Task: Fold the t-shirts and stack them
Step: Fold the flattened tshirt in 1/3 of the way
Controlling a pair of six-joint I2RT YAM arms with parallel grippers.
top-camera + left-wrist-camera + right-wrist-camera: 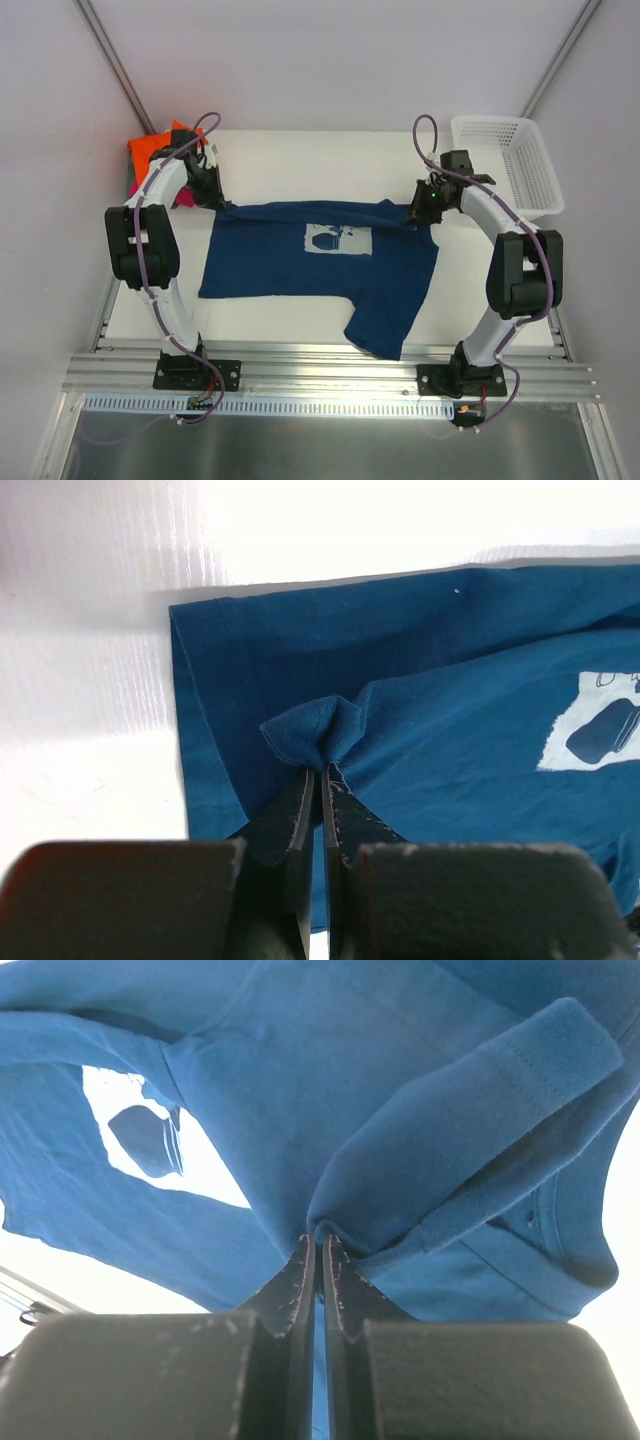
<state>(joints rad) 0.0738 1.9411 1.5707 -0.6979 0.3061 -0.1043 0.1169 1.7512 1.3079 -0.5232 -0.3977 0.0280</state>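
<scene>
Navy blue cloth t-shirt with pale chest print (320,265) lying spread on white worktop (300,160). Left end effector (322,770) and right end effector (320,1242) each pinching its far edge. Advising: lifting both evenly, keeping cloth taut while folding.

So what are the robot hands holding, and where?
Both pinch the navy t-shirt: left gripper a cloth bunch near its far left corner, right gripper a fold beside the collar.

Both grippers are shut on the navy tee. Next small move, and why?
Likely lift both grips slightly together, holding the cloth taut: the left gripper and right gripper each pinch a bunch at the navy t-shirt's far edge, while the rest lies on the table, one part trailing to its near edge.
</scene>
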